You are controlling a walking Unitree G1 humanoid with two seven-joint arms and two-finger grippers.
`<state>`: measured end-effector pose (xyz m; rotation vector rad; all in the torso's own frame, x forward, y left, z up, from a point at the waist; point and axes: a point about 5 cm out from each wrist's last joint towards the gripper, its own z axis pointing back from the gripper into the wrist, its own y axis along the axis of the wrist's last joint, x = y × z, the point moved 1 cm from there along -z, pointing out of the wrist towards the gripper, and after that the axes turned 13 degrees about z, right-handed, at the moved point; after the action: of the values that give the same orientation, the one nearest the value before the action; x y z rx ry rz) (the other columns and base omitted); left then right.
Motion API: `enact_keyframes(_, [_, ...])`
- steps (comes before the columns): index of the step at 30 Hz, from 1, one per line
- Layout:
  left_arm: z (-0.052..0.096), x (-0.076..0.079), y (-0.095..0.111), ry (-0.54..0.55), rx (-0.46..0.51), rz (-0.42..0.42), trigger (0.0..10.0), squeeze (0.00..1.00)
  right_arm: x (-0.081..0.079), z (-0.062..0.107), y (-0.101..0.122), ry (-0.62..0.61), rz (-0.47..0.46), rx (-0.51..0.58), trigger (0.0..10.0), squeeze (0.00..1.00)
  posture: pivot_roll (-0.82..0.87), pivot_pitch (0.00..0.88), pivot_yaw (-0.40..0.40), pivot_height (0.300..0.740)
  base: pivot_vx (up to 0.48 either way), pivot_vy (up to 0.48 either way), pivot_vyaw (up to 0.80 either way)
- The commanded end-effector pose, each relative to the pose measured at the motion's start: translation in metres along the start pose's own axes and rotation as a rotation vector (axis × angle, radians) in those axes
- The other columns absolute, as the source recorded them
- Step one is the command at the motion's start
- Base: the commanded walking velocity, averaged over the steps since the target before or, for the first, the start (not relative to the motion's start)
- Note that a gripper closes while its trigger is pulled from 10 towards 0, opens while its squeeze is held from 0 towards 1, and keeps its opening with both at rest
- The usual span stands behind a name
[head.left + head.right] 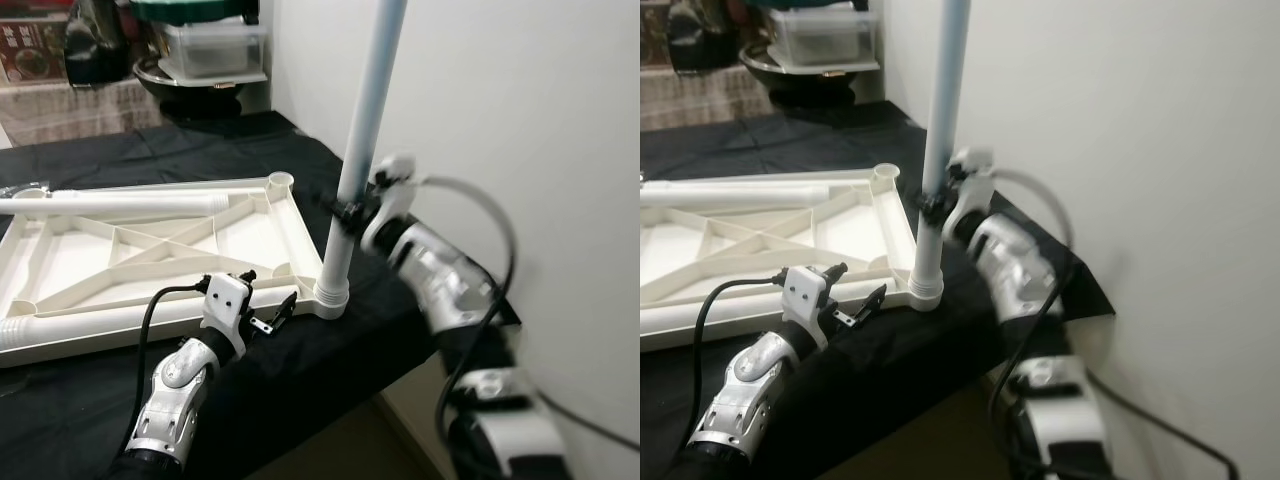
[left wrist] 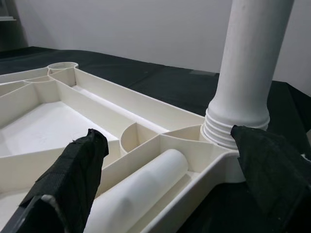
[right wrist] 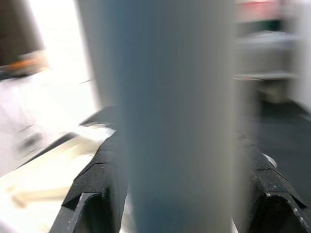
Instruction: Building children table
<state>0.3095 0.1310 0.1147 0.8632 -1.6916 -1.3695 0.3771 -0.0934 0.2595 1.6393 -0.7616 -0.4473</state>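
At the near right corner of the desk (image 1: 330,370), your right tool (image 1: 350,212) is open around the upright leg (image 1: 365,120) — long axis vertical, foot in the tabletop frame's (image 1: 150,250) corner socket (image 1: 331,297) — left tool (image 1: 272,305), fingers apart, just beside it.

A black-draped table (image 1: 330,370) carries an upturned white tabletop frame (image 1: 150,250) beside the wall.
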Motion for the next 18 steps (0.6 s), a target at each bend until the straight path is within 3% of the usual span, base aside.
enact_keyframes(1, [0.0,0.001,-0.004,-0.006,-0.009,0.005,10.0,0.0,-0.016,0.002,0.007,0.242,-0.008,0.054,10.0,0.0,0.01,0.0,-0.095,0.74,0.0,0.0,0.0])
enact_keyframes(2, [0.0,0.001,-0.004,-0.005,-0.01,0.004,10.0,0.0,-0.021,0.007,0.009,0.371,0.0,0.064,10.0,0.0,0.01,0.0,-0.1,0.74,0.0,0.0,0.0])
enact_keyframes(3, [0.0,0.001,-0.004,-0.005,-0.01,0.004,10.0,0.0,-0.021,0.007,0.009,0.371,0.0,0.064,10.0,0.0,0.01,0.0,-0.1,0.74,0.0,0.0,0.0])
enact_keyframes(4, [0.0,0.001,-0.004,-0.005,-0.01,0.004,10.0,0.0,-0.025,0.011,0.009,0.455,-0.002,0.064,10.0,0.0,0.01,0.0,-0.1,0.74,0.0,0.0,0.0])
enact_keyframes(5, [0.0,0.001,-0.004,-0.004,-0.009,0.004,10.0,0.0,-0.033,0.014,0.004,0.544,-0.005,0.047,7.0,0.0,0.02,0.0,-0.107,0.74,0.0,0.0,0.0])
enact_keyframes(7, [0.0,0.001,-0.003,-0.002,-0.007,0.003,10.0,0.0,-0.043,0.017,-0.003,0.625,-0.011,0.026,7.0,0.0,0.02,0.0,-0.107,0.74,0.0,0.0,0.0])
enact_keyframes(8, [0.001,0.001,-0.003,0.0,-0.007,0.003,10.0,0.0,-0.049,0.018,-0.006,0.658,-0.011,0.02,5.3,0.0,0.03,0.0,-0.113,0.74,0.0,0.0,0.0])
enact_keyframes(9, [0.001,0.001,-0.003,0.0,-0.007,0.003,10.0,0.0,-0.049,0.018,-0.006,0.658,-0.011,0.02,5.3,0.0,0.03,0.0,-0.113,0.74,0.0,0.0,0.0])
enact_keyframes(10, [0.001,0.001,-0.003,0.002,-0.007,0.002,10.0,0.0,-0.054,0.019,-0.01,0.683,-0.013,0.014,1.4,0.0,0.03,0.0,-0.114,0.74,0.0,0.0,0.0])
enact_keyframes(11, [0.002,0.001,-0.003,0.004,-0.008,0.001,10.0,0.0,-0.058,0.015,-0.019,0.659,-0.036,-0.013,0.0,0.0,0.04,0.0,-0.117,0.74,0.0,0.0,0.0])
enact_keyframes(13, [0.004,0.0,-0.003,0.008,-0.008,0.0,10.0,0.0,-0.056,0.006,-0.038,0.56,-0.044,-0.104,0.0,0.0,0.04,0.0,-0.117,0.74,0.0,0.0,0.0])
enact_keyframes(16, [0.004,0.0,-0.003,0.009,-0.008,-0.001,10.0,0.0,-0.055,0.004,-0.042,0.533,-0.043,-0.127,0.0,0.0,0.04,0.0,-0.117,0.74,0.0,0.0,0.0])
enact_keyframes(17, [0.005,-0.001,-0.003,0.01,-0.009,-0.001,10.0,0.0,-0.039,-0.003,-0.056,0.325,-0.04,-0.22,0.0,0.0,0.04,0.0,-0.115,0.74,0.0,0.0,0.0])
enact_keyframes(18, [0.005,-0.001,-0.003,0.01,-0.009,-0.001,10.0,0.0,-0.039,-0.003,-0.056,0.325,-0.04,-0.22,0.0,0.0,0.04,0.0,-0.115,0.74,0.0,0.0,0.0])
